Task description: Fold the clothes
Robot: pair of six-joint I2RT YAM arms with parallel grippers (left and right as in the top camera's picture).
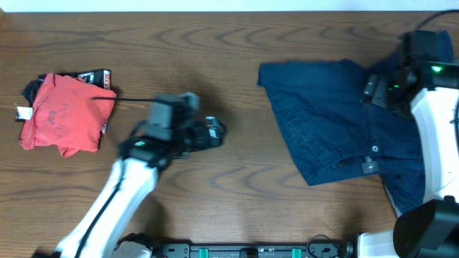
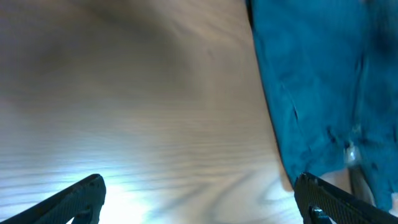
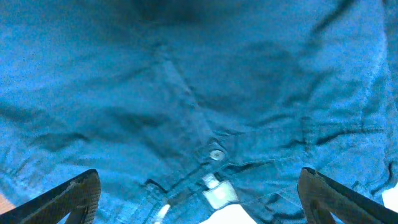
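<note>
A dark navy blue garment [image 1: 337, 122] lies spread on the right half of the wooden table, with a small button [image 1: 374, 148] on it. My right gripper [image 1: 379, 87] hovers over its upper right part, open and empty; the right wrist view shows the fabric [image 3: 155, 93], a button [image 3: 216, 154] and a white label between the open jaws [image 3: 199, 199]. My left gripper [image 1: 214, 132] is open and empty over bare wood at the table's middle, to the left of the garment. The left wrist view shows the garment's edge [image 2: 317, 81] at the right.
A folded red garment [image 1: 64, 115] lies at the far left on top of a dark item with a white tag. Bare wooden table [image 1: 237, 186] lies between the two arms.
</note>
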